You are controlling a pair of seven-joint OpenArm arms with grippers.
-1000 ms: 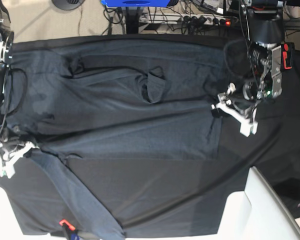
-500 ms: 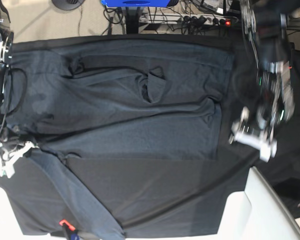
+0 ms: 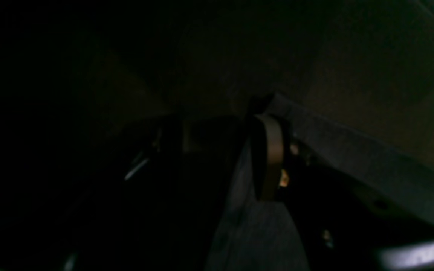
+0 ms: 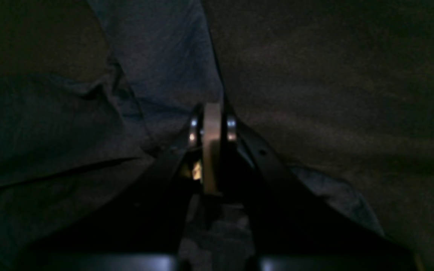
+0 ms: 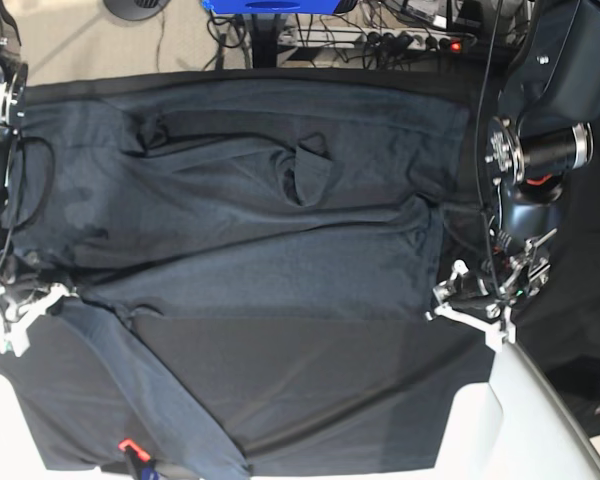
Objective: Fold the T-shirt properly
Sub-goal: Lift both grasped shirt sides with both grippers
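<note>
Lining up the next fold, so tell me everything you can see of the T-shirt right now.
The T-shirt is dark slate-grey knit, long-sleeved, lying flat across the black cloth, partly folded. Wrinkles bunch near its middle. One sleeve trails diagonally towards the table's near edge. The right end effector is shut at the shirt's edge where that sleeve starts; whether it pinches fabric is unclear. The left end effector sits at the opposite lower corner, contact uncertain.

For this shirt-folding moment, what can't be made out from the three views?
- Left wrist view: too dark to tell whether the left gripper holds the T-shirt.
- Base view: the sleeve end runs off the bottom edge.
- Base view: the right gripper sits at the frame edge, its jaws too small to read.
</note>
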